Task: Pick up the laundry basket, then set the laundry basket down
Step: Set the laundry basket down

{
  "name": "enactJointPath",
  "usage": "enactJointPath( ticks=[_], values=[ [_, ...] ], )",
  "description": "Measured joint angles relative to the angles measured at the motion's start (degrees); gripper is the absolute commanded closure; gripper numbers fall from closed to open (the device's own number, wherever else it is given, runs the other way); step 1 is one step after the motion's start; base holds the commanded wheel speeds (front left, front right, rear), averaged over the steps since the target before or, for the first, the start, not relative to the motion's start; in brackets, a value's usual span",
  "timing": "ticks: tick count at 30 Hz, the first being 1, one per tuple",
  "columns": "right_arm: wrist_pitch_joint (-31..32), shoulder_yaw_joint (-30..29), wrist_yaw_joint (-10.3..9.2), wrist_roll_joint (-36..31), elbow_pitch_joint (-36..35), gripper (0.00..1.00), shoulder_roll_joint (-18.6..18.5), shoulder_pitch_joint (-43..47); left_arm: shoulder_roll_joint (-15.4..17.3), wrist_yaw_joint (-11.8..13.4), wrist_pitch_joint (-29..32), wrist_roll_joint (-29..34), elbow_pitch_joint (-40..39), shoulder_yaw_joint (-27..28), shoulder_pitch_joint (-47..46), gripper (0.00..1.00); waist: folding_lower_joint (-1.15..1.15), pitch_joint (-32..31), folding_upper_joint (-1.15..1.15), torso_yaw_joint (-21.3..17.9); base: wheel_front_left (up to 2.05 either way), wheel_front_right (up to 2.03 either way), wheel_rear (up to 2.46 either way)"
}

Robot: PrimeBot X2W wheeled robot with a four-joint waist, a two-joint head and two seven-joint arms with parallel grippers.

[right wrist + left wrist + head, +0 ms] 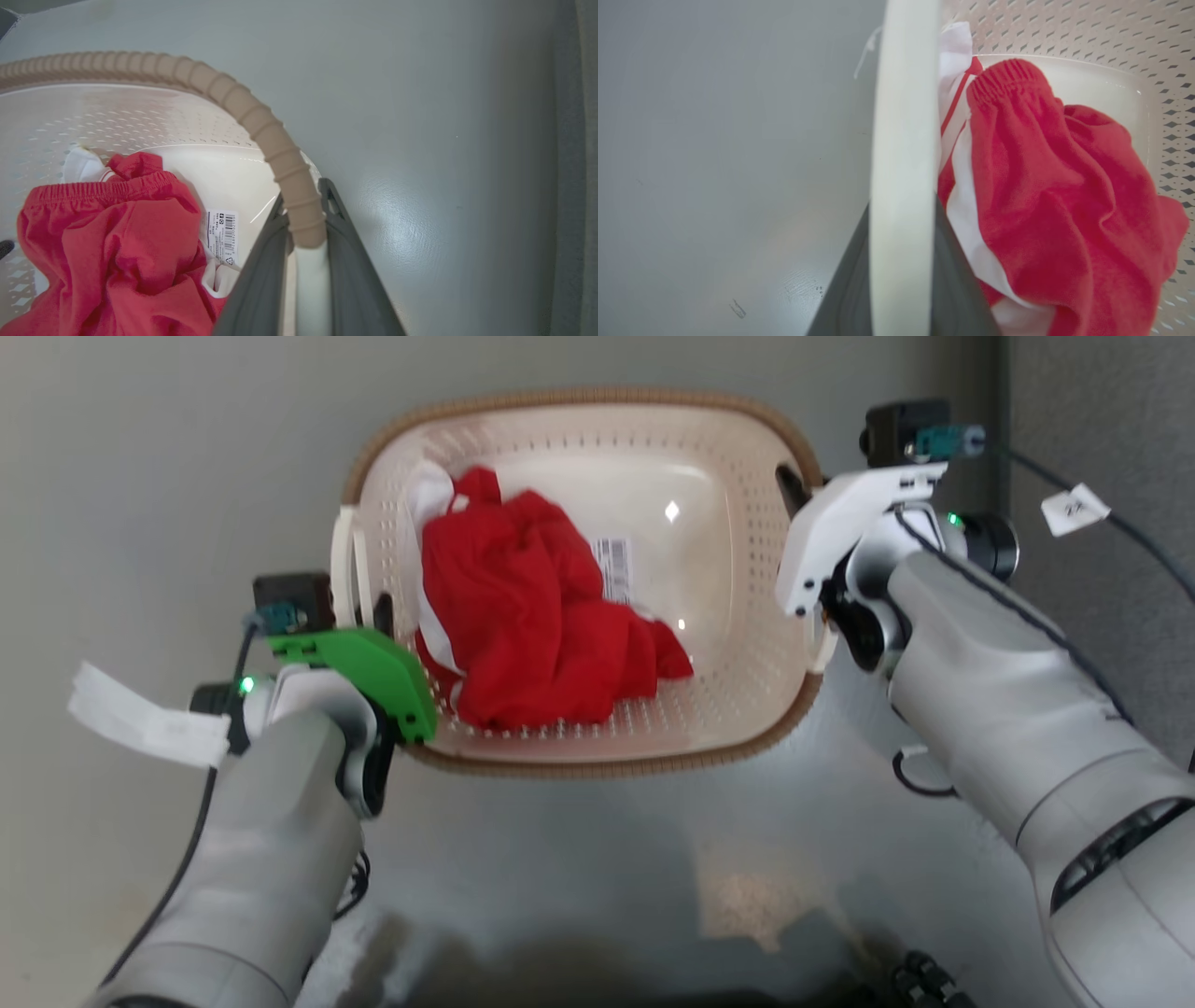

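Most of the scene is bare grey table top [579,859], with a darker grey panel [1102,392] along the right side. Straight ahead between the two arms is the laundry basket [738,569]; whether its base touches the table top I cannot tell. A crumpled red garment [532,607] fills its left half, bunched over a white cloth [429,495] at the left wall. The left gripper [373,611], under a green housing, is clamped on the left handle [903,140]: the left wrist view has the white bar pinched between both dark fingers [845,298], the garment just beside. The right gripper [794,490] is closed likewise on the right handle [312,289], its fingers [261,280] flanking the bar where the brown ribbed rim [261,121] ends. From the head, the wrist housings mask both grips; the wrist views lay them open. The left wrist view adds the garment's elastic waistband, the right wrist view the print on the barcode label [222,235] on the basket's bottom. Smaller still, a paper tag [145,723] hangs by the left wrist and a second tag [1074,509] on the right arm's cable.
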Motion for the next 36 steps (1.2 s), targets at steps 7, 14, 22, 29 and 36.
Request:
enactJointPath(
  ticks=[7, 14, 22, 29, 36],
  values=[
    [-1.0, -0.1, 0.0, -0.5, 0.4, 1.0, -0.1, -3.9, 0.2, 0.4, -0.8, 0.5, 0.0, 0.4, -3.9, 1.0, 0.0, 5.7, 0.0, -0.4, 0.0, 0.0, 0.0],
    [-2.2, -0.1, 0.04, -0.5, 1.0, 1.0, -0.1, -5.8, 0.2, 0.4, -1.7, 0.6, 0.2, 0.8, -6.1, 1.0, 0.0, 10.8, 0.0, -0.6, 0.0, 0.0, 0.0],
    [-3.6, 0.2, 0.11, -0.4, 1.1, 1.0, -0.1, -6.9, 0.3, 0.4, -2.8, 1.0, 0.6, 1.1, -7.7, 1.0, 0.0, 14.7, 0.0, -0.8, 0.0, 0.0, 0.0],
    [-4.2, 0.5, 0.2, -0.4, 1.4, 1.0, -0.1, -8.4, 0.3, 0.4, -3.5, 1.0, 1.1, 1.3, -9.3, 1.0, 0.0, 16.8, 0.0, -1.0, 0.0, 0.0, 0.0],
    [-5.3, 1.2, 0.63, -0.4, 2.0, 1.0, -0.1, -9.1, 0.4, 0.4, -4.0, 1.0, 1.9, 1.4, -10.2, 1.0, -0.01, 17.4, 0.0, -1.1, 0.0, 0.0, 0.0]
  ],
)
